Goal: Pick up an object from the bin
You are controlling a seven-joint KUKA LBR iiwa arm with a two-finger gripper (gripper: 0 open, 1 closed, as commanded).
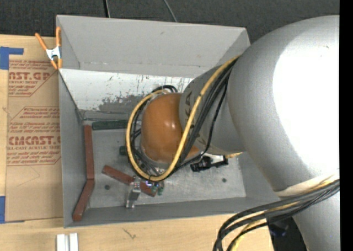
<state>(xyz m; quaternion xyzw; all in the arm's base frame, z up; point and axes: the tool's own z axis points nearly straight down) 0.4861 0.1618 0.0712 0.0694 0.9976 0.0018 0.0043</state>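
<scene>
**A:** How far along is the pick?

**B:** Not far, I'd judge. The gripper (146,187) is low over the floor of the bin (154,43), but nothing is lifted.

**A:** And the jaws?

**B:** I cannot tell if they are open or closed, because the cables and orange cover (160,128) hide them.

**A:** What lies nearest?

**B:** A short brown flat strip (117,174) lies just beside the jaws, toward the view's left, and its near end seems to reach them. A small silvery piece (132,196) is just below. It may be part of the gripper.

**A:** What's left?

**B:** A firm grip and the lift out. The long brown angled strip (88,159) lies well apart from the jaws.
</scene>
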